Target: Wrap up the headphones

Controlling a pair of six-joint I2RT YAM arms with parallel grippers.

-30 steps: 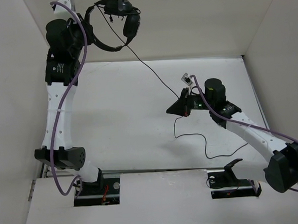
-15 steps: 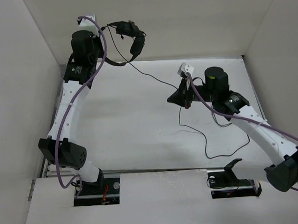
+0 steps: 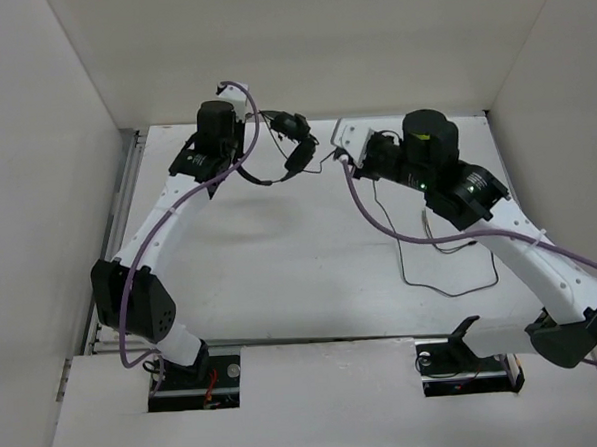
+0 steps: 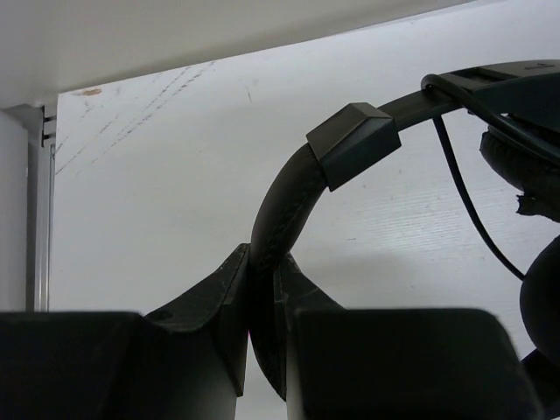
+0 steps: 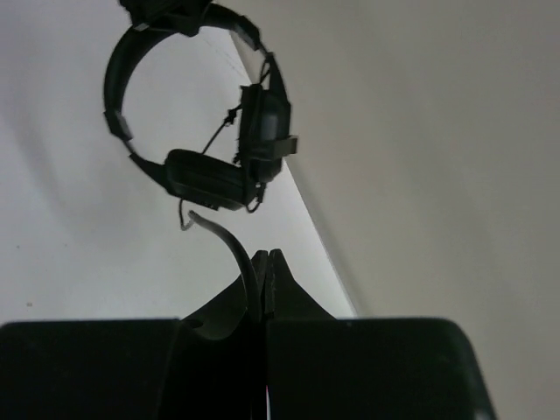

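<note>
The black headphones (image 3: 293,149) hang in the air over the back of the table. My left gripper (image 3: 250,168) is shut on their headband; in the left wrist view the band (image 4: 289,192) rises from between my fingers (image 4: 219,289), with an earcup (image 4: 534,166) at the right edge. My right gripper (image 3: 340,158) is just right of the earcups, shut on the thin black cable (image 5: 234,249) a short way from them. The right wrist view shows the headphones (image 5: 206,171) hanging just beyond its tips. The rest of the cable (image 3: 422,277) trails down and loops on the table.
The white table (image 3: 281,264) is boxed in by tall walls at the back (image 3: 299,43), left and right. Purple robot cables (image 3: 399,233) run along both arms. The arm bases (image 3: 196,374) stand at the near edge.
My left arm has brought the headphones down and right, from high at the back left to mid-table height. My right gripper has moved up and back toward them, still holding the cable.
</note>
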